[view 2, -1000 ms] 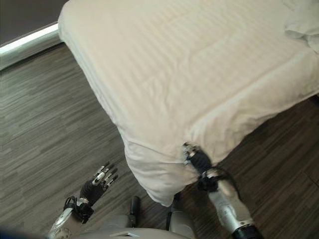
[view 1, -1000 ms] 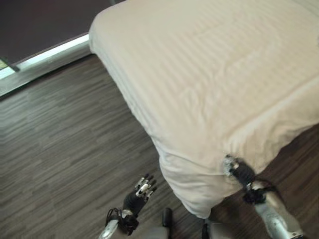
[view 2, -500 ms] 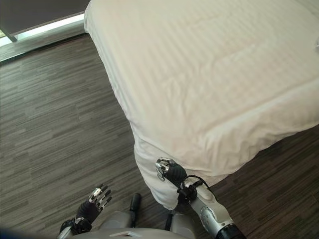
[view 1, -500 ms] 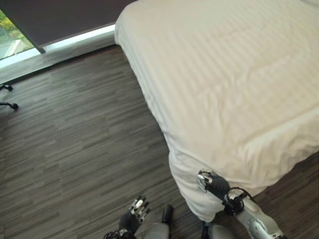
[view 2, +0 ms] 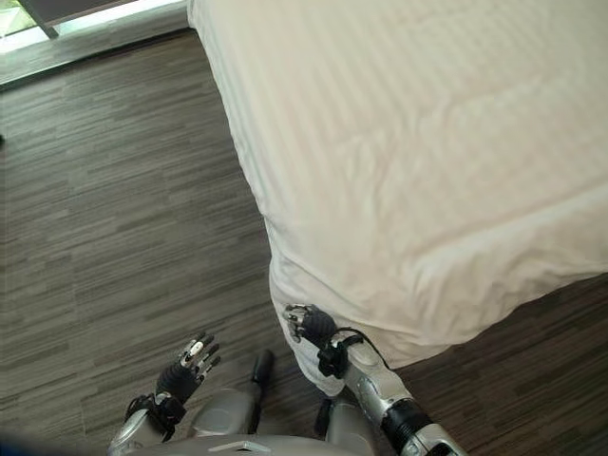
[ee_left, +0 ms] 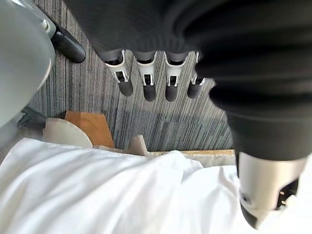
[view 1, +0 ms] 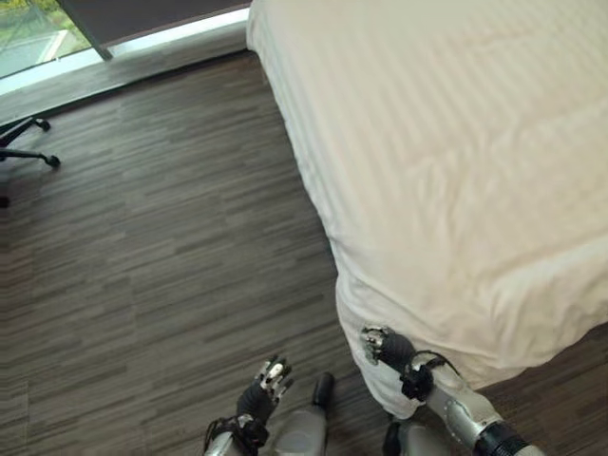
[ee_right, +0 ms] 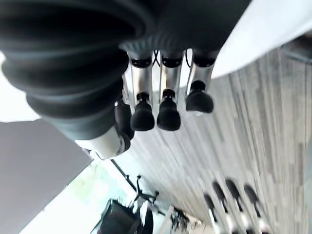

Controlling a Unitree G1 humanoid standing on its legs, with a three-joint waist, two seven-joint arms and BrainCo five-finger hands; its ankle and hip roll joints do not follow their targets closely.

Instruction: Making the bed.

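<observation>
Right hand (view 2: 306, 325) on duvet (view 1: 456, 161) — smooth, cream

The left hand (view 1: 269, 382) hangs low with its fingers (ee_left: 146, 80) straight and relaxed, holding nothing. The right hand (view 2: 306, 324) reaches forward on a raised arm, fingers (ee_right: 168, 105) closed on the duvet corner.

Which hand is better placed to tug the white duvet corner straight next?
Right. The right hand is up against the hanging corner of the white striped duvet, fingers closed and holding it. The left hand hangs open over the dark wood-plank floor, apart from the bed.
</observation>
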